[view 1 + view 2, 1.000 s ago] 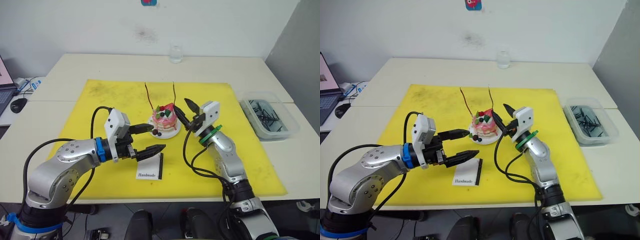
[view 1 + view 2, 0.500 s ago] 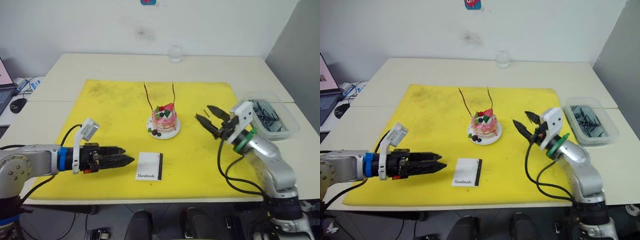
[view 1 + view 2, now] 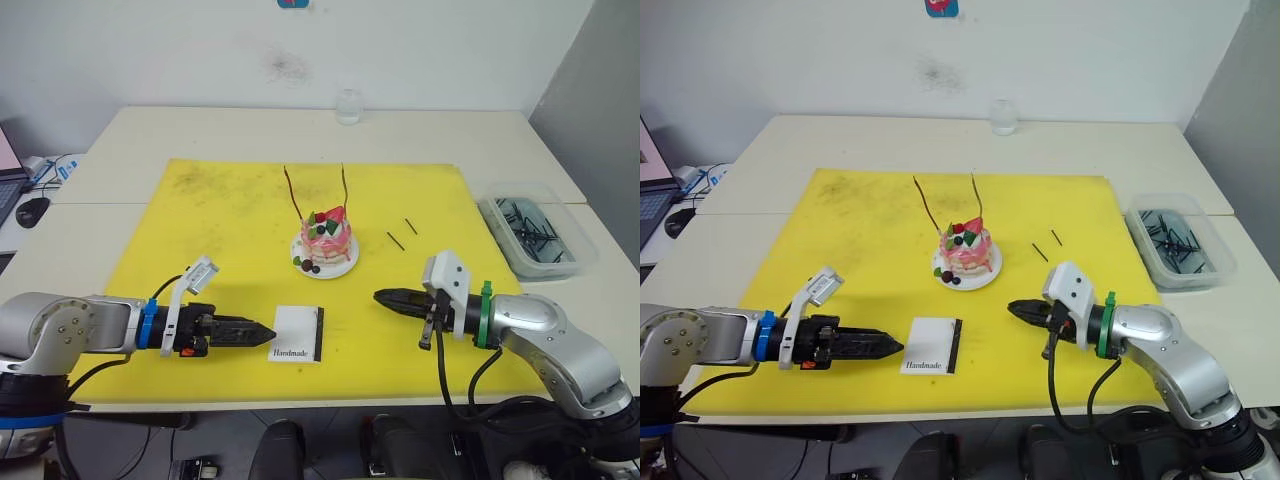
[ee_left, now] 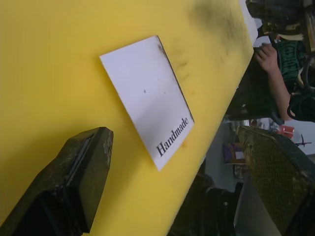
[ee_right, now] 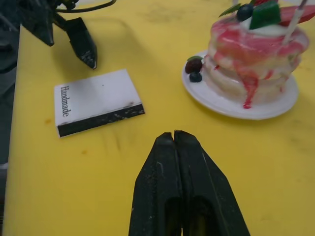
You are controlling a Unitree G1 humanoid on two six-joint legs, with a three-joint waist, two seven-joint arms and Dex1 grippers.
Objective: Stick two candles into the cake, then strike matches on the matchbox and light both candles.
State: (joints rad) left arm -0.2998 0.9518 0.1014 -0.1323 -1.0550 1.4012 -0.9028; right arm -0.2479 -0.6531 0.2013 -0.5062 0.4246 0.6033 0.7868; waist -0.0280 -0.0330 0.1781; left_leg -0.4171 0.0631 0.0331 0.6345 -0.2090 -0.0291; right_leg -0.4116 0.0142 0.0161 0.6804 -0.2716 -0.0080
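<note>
The right gripper (image 3: 384, 296) has its fingers pressed together on nothing, pointing at the matchbox (image 3: 298, 333) from its striking-strip side. The left gripper (image 3: 262, 334) lies low just beside the matchbox's opposite edge; its wrist view shows the fingers spread wide, probably to take the box. Beyond the matchbox, the cake (image 3: 326, 243) already carries both candles (image 3: 290, 190) upright, so lighting remains. Two matches (image 3: 395, 241) lie loose on the yellow mat (image 3: 220, 215) beside the cake, well apart from both grippers.
</note>
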